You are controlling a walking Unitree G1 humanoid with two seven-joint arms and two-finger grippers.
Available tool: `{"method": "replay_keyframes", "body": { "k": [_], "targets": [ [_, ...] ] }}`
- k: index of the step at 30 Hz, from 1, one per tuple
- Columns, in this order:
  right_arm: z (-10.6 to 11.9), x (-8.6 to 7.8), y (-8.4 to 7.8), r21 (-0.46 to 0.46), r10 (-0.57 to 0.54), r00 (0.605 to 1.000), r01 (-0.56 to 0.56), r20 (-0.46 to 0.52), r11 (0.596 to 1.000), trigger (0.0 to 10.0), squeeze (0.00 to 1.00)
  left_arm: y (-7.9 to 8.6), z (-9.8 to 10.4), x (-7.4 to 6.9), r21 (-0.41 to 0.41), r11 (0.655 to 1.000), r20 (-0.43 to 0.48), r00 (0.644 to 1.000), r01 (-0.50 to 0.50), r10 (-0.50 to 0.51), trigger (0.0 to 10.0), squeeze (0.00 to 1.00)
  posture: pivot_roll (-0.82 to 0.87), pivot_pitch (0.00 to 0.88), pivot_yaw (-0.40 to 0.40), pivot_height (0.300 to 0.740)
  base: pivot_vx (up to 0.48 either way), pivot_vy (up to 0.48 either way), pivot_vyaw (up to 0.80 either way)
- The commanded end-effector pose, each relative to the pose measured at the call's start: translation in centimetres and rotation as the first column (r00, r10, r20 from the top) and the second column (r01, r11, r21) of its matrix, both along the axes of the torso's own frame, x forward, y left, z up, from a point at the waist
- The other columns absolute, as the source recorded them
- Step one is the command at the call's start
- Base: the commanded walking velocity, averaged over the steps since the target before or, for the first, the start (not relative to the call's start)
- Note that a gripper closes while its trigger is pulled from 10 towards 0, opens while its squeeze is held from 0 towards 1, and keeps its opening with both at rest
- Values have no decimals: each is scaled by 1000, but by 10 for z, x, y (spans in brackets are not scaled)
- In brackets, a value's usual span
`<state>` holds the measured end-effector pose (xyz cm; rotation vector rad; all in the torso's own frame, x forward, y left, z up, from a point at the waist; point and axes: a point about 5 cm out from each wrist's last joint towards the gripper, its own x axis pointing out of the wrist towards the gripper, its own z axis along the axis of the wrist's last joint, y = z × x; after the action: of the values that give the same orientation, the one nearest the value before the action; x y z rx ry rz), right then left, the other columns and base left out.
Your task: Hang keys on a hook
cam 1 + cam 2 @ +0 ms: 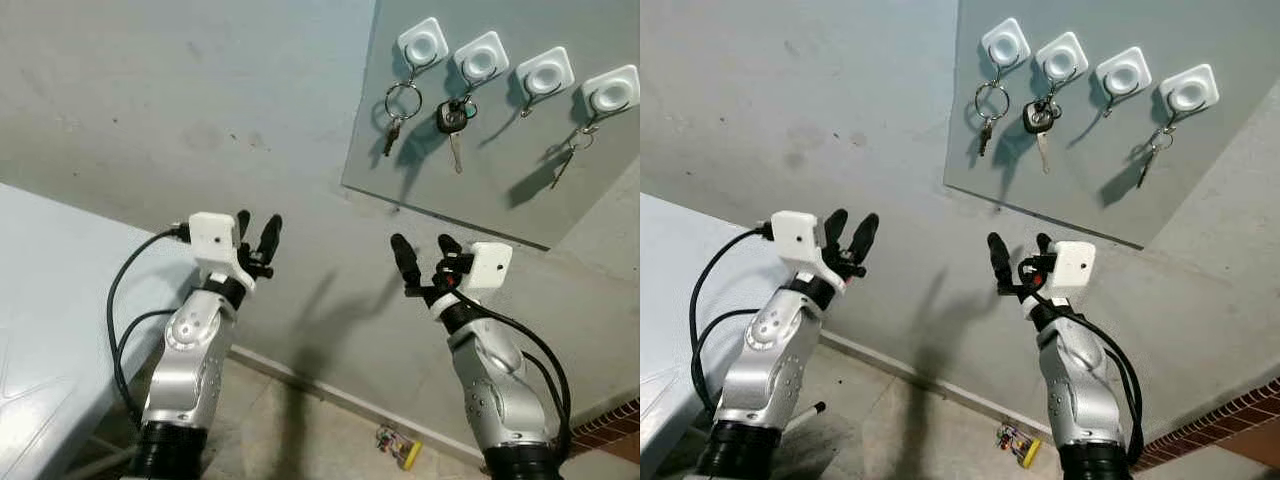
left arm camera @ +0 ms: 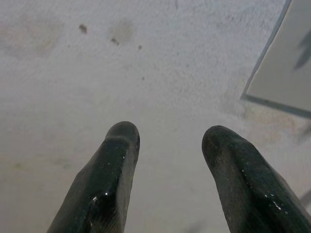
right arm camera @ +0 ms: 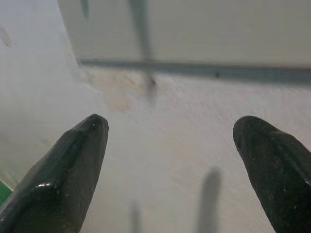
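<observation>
**Keys on the hooks, both hands empty**

Three key sets hang along the board's (image 1: pixel 470 170) top edge: a ringed key (image 1: pixel 397 112), a black-headed key (image 1: pixel 454 125), a small bunch (image 1: pixel 566 158). Below, left hand (image 1: pixel 256 232) and right hand (image 1: pixel 425 250) are raised, fingers parted, holding nothing.

Two silver, rounded metal arms end in black collars. Behind the left gripper (image 1: pixel 257 232) sits a white boxy camera housing (image 1: pixel 213 232), with looping black cables (image 1: pixel 122 300) trailing from it. The right gripper (image 1: pixel 424 250) has a matching white box (image 1: pixel 489 266) and black cables (image 1: pixel 545 365) along its forearm. Each gripper's glossy black fingers (image 2: pixel 104 184) taper to rounded tips.
</observation>
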<state>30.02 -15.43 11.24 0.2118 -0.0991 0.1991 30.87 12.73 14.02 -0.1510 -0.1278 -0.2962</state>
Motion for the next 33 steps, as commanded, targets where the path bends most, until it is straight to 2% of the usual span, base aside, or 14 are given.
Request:
{"method": "replay_keyframes", "body": {
  "k": [1,4,10,12,14,19,22,33],
  "targets": [
    [-5,-5,-1,-17,-19,1000,19,-8,1000,10000,0,2,1,-2,11,1000,28,1000,-10,10,10000,0,-8,58,-34,740,0,0,0],
    [-20,-13,-2,-67,-45,998,42,-47,997,10000,0,4,-13,-3,32,999,-7,999,-43,44,10000,0,-17,58,-33,740,0,0,0],
    [-18,-16,-2,-102,-70,997,66,-30,993,10000,0,2,-9,-6,-5,1000,12,999,-30,30,10000,0,-23,62,-32,740,0,0,0],
    [-20,-14,-3,-169,-81,996,75,-27,983,10000,0,5,-21,-1,55,996,-34,997,-66,68,10000,0,-23,62,-32,740,0,0,0],
    [-19,-12,-4,-189,-84,996,78,-24,979,10000,0,7,-26,2,67,994,-64,993,-90,94,10000,0,-23,62,-32,740,0,0,244],
    [-15,-10,-10,-188,-103,995,98,-13,977,10000,0,8,-18,5,51,994,-33,995,-95,97,10000,0,-39,65,-31,740,0,0,675],
    [-15,-8,-16,-221,-112,993,104,-22,970,10000,0,9,-13,9,56,993,-12,995,-102,103,10000,0,-39,64,-36,740,0,0,800],
    [-13,-4,-14,-249,-91,996,86,-7,965,10000,0,17,-5,18,55,992,18,993,-114,113,10000,0,-39,52,-42,740,0,0,800]
  ]
}}
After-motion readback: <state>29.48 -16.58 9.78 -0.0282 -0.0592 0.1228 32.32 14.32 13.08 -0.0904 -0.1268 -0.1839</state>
